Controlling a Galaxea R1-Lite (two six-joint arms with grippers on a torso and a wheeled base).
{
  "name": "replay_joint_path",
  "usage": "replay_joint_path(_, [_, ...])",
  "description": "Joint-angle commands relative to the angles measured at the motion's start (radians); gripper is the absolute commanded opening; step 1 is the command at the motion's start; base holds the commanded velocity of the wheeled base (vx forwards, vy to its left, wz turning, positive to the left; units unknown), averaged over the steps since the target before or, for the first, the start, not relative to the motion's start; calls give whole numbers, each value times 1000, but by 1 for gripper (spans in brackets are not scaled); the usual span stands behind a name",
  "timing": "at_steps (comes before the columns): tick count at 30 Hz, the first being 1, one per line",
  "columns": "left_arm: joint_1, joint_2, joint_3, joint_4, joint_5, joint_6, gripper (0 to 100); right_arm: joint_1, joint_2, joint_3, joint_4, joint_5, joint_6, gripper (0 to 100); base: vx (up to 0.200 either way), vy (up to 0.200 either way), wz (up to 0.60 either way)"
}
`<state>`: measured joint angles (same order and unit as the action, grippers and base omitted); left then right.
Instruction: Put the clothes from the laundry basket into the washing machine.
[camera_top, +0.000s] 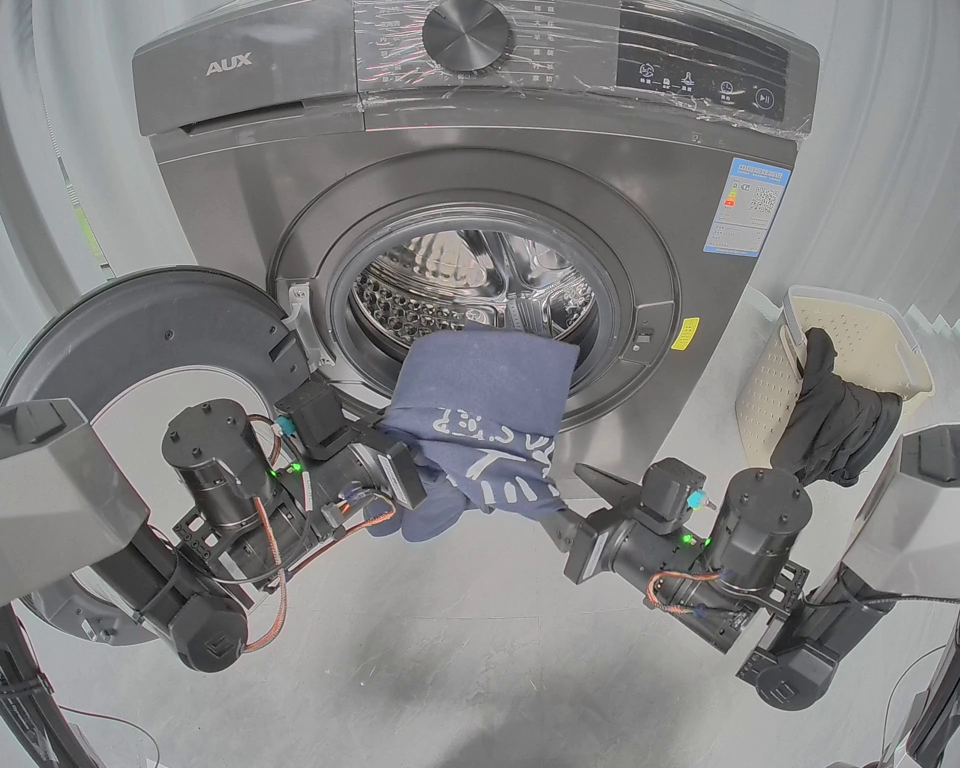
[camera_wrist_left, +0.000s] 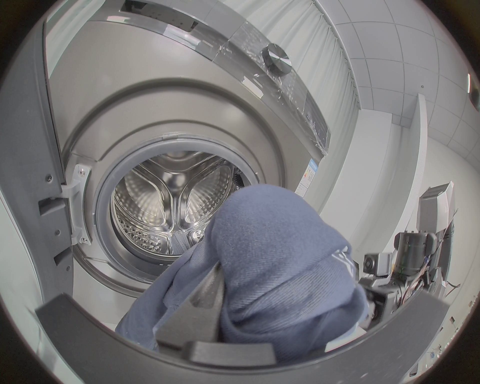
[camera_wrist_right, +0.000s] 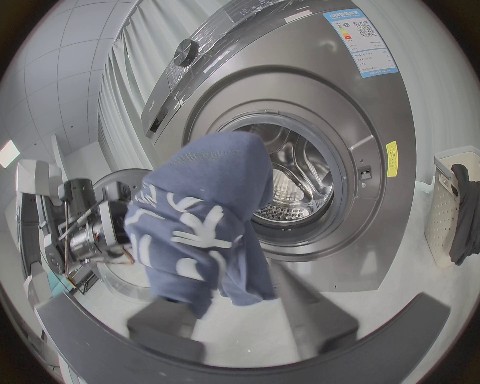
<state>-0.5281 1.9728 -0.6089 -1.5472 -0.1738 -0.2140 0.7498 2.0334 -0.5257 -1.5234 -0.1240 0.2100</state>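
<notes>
A navy blue garment (camera_top: 490, 420) with white print hangs just before the open drum (camera_top: 470, 280) of the grey washing machine (camera_top: 300, 190), its upper edge reaching well above the drum's lower rim. My left gripper (camera_top: 415, 480) holds it from the left, with the cloth (camera_wrist_left: 280, 260) draped over the fingers. Just right of the garment's lower hem, my right gripper (camera_top: 585, 500) stands open, the cloth (camera_wrist_right: 200, 215) hanging above its spread fingers (camera_wrist_right: 315, 310). At the right is the cream laundry basket (camera_top: 870, 345), with a black garment (camera_top: 830, 420) slung over its rim.
The round machine door (camera_top: 140, 330) is swung wide open to the left, behind my left arm. The basket (camera_wrist_right: 442, 210) stands on the floor beside the machine's right front corner. Pale floor (camera_top: 480, 660) lies free in front of the machine.
</notes>
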Motion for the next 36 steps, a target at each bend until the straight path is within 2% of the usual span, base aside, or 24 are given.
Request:
replay_joint_path(1, [-6,-118,94,-2,-9,-7,0,29,-79,243,19,89,-66,100,0,0,0])
replay_joint_path(2, [-6,-118,94,-2,-9,-7,0,29,-79,243,19,89,-66,100,0,0,0])
replay_joint_path(3, [-18,-147,132,-2,-13,-5,0,29,-78,319,9,139,-90,100,0,0,0])
replay_joint_path(4, [-27,-166,156,-2,-16,-5,0,28,-78,352,6,161,-103,100,0,0,0])
replay_joint_path(5, [-27,-167,158,-2,-18,-5,0,28,-78,354,6,162,-104,100,0,0,0])
replay_joint_path(6, [-29,-173,172,-2,-16,10,0,26,-76,365,6,170,-109,100,0,0,0])
replay_joint_path(10, [-27,-178,173,-2,-15,18,0,8,-79,355,5,175,-123,100,0,0,0])
replay_joint_path(19, [-13,-192,218,-2,-18,30,0,-133,-119,377,5,187,-135,100,0,0,0])
replay_joint_path(21, [-13,-198,232,-2,-16,42,0,-139,-121,382,5,188,-135,100,0,0,0])
replay_joint_path(22, [-13,-201,256,-2,-16,67,0,-144,-133,394,5,188,-135,100,0,0,0])
replay_joint_path(24, [-13,-204,271,-2,-16,85,0,-142,-145,400,5,188,-133,100,0,0,0])
replay_joint_path(31, [-32,-203,282,-2,-18,91,0,-139,-150,395,3,188,-135,100,0,0,0])
replay_joint_path(36, [-70,-195,296,-2,-16,93,0,-133,-145,391,3,188,-133,100,0,0,0])
